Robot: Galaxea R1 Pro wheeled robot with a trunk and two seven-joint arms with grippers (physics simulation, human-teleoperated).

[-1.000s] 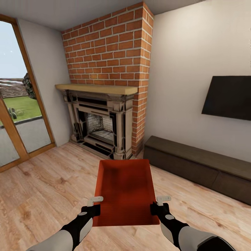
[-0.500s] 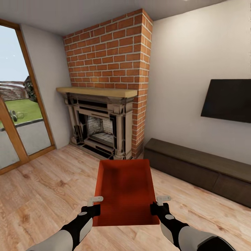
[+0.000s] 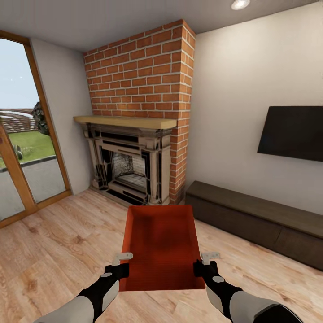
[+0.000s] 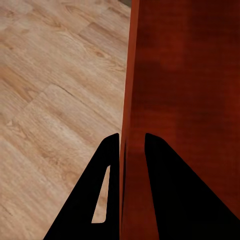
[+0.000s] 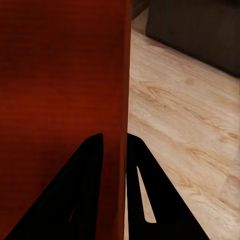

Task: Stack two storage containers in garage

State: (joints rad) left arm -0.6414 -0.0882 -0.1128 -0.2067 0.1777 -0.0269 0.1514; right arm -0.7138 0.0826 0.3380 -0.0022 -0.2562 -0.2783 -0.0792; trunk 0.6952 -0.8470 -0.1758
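One orange-red storage container [image 3: 160, 244] hangs in front of me above the wood-plank living room floor, held between both arms. My left gripper [image 3: 122, 263] is shut on the container's left wall [image 4: 131, 100], one dark finger on each side of it. On the opposite side, my right gripper [image 3: 207, 262] pinches the right wall [image 5: 122, 90] the same way. The tub's inside looks empty.
A red-brick fireplace [image 3: 134, 152] with a wooden mantel stands ahead. A long low dark-brown bench [image 3: 255, 217] runs along the right wall under a black TV [image 3: 291, 132]. A glass door with a wooden frame [image 3: 22, 148] is at the left. Light plank floor [image 3: 58, 242] spreads around me.
The whole view has shifted: the fireplace, bench and TV sit a little farther off and lower, and a ceiling light has come into view. The container and both grippers keep their places.
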